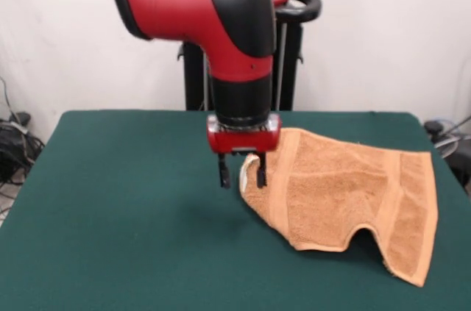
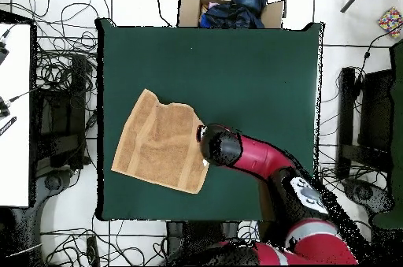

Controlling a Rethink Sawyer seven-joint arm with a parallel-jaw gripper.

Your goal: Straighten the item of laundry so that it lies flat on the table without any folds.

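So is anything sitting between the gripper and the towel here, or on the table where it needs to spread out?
Nothing visible. The gripper is already at the towel's edge, and the green table around it is bare.

Arm (image 1: 221,24) reached down from above, wrist vertical; gripper (image 1: 241,171) pointed straight down, fingers (image 1: 224,171) parted.

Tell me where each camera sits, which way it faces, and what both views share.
Front view: across the table from the robot, facing its pedestal; shows the arm coming down and the gripper at the towel's edge.
Overhead view: above the table, looking straight down, robot base at the bottom; shows the arm reaching to the towel.
Shared: green table, orange towel, red arm.
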